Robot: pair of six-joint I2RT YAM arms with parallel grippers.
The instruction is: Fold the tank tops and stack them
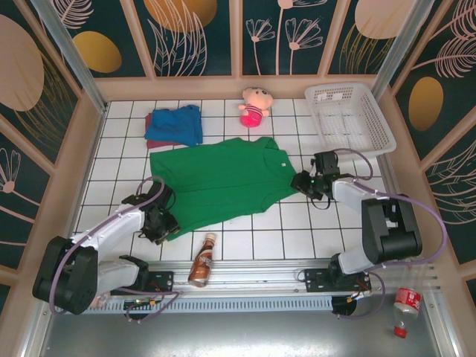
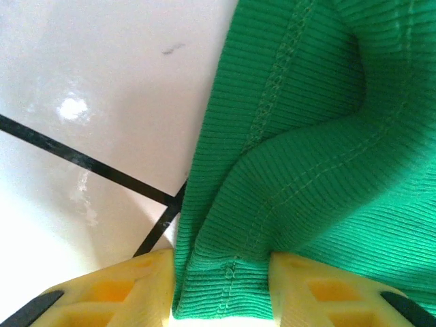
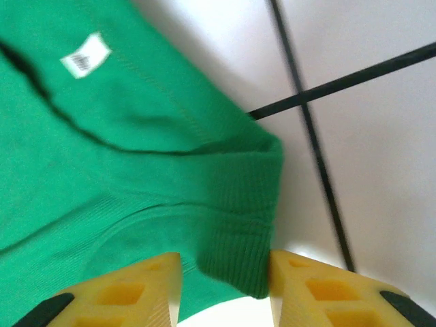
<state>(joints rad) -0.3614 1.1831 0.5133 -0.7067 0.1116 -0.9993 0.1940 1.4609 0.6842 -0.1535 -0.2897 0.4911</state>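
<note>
- A plastic bottle with a red cap lies nearest, off the bench beyond the right arm's base.
- A brown drink bottle lies on its side at the near edge of the white-tiled bench, just beside the green tank top's near hem.
- The left fingers are closing on the near-left corner of the green tank top. In the left wrist view, the ribbed, stitched hem is bunched into the gap between the two yellow pads and touches both.
- The green tank top lies spread flat across the middle of the bench, running from that corner up towards the far right.
- The right fingers are part open around the garment's right-hand edge. A folded ribbed rim sits between the pads, pressed against the right one, with bare tile beside it.
- A small white neck label shows on the cloth beyond those pads.
- Farther back on the left, the blue tank top lies crumpled on the maroon tank top, close to the green one's far edge.
- A pink plush doll sits near the back wall.
- A white plastic basket stands at the far right corner.
</note>
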